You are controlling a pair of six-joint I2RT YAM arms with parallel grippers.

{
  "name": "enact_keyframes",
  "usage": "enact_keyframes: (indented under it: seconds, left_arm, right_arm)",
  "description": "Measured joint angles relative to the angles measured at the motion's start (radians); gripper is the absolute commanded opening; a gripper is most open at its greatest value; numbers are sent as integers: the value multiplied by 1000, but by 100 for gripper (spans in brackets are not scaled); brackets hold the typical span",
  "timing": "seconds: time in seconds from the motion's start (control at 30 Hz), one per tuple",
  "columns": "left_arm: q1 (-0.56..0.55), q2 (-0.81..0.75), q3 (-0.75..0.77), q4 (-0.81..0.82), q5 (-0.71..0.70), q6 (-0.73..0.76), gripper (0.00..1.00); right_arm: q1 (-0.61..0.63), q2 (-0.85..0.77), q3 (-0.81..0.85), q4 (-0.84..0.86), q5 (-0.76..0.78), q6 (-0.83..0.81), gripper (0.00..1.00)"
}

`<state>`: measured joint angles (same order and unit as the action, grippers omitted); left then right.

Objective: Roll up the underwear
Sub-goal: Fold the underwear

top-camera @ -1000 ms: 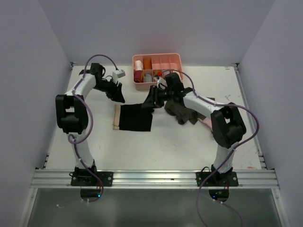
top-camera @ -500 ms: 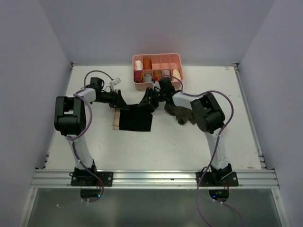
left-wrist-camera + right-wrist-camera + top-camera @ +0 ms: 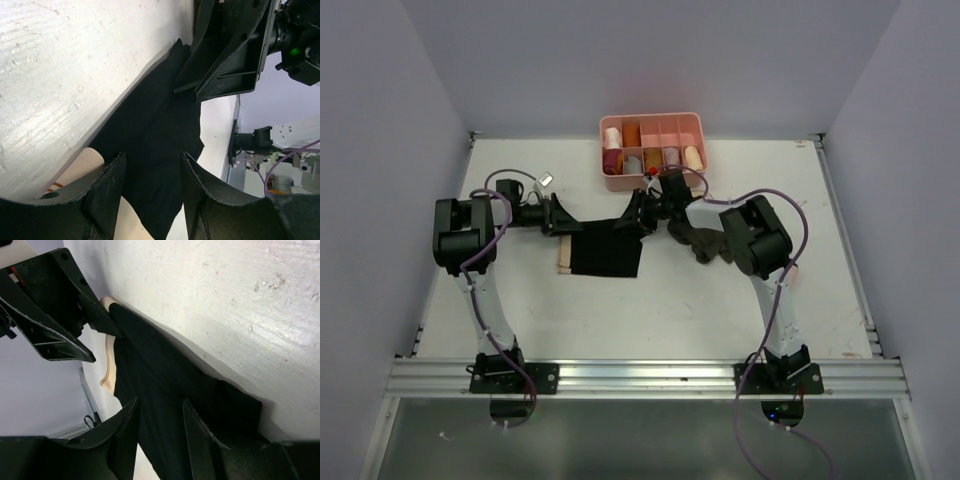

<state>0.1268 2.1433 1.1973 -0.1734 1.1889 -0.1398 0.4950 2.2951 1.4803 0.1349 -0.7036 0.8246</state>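
Note:
The black underwear (image 3: 607, 250) lies flat on the white table, its beige waistband (image 3: 565, 251) along the left side. My left gripper (image 3: 563, 216) is open, low at the cloth's far left corner. My right gripper (image 3: 637, 212) is open, low at its far right corner. In the left wrist view the open gripper (image 3: 153, 156) straddles black cloth (image 3: 155, 120) beside the waistband (image 3: 92, 165), with the right gripper (image 3: 225, 60) opposite. In the right wrist view the open gripper (image 3: 160, 402) straddles the cloth (image 3: 165, 375), with the waistband (image 3: 108, 365) and left gripper (image 3: 55, 320) beyond.
An olive-brown garment (image 3: 706, 243) lies crumpled just right of the underwear, under the right arm. A pink divided tray (image 3: 653, 125) with rolled items stands at the back centre, close behind both grippers. A metal rail (image 3: 640, 375) runs along the near edge.
Both arms have dropped lower toward the table. The left gripper has moved down to the cloth's far left corner. The right gripper has stayed at the far right corner.

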Motion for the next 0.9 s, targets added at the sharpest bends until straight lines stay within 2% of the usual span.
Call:
enact_keyframes:
  seconds: [0.13,0.17,0.23,0.27,0.3,0.47,0.6,0.77,0.9]
  left_arm:
    - [7,8,0,11,24,-17,53]
    - [8,8,0,12,31,-17,53]
    - [8,8,3,6,40,-12,54]
    - [8,8,8,-5,44,0,54]
    - [8,7,19,-28,44,16,54]
    - [18,-14,138,-238,31,198,55]
    - [26,-98,190,-367,23,348,55]
    - [27,-187,108,-416,41,441,55]
    - [19,-170,-6,-443,34,482,55]
  right_arm:
    - [0,0,0,4,-7,-4,52]
    - [0,-2,0,6,-13,-6,59]
    - [0,-11,1,6,-23,-16,67]
    - [0,-23,1,-7,-24,-29,75]
    - [0,-37,1,-24,-21,-41,77]
    - [-13,-119,35,-148,-22,-146,77]
    - [-20,-213,53,-217,-31,-200,76]
    - [-13,-278,-22,-165,-87,-193,78]
    - [11,-235,-65,-166,-105,-189,76]
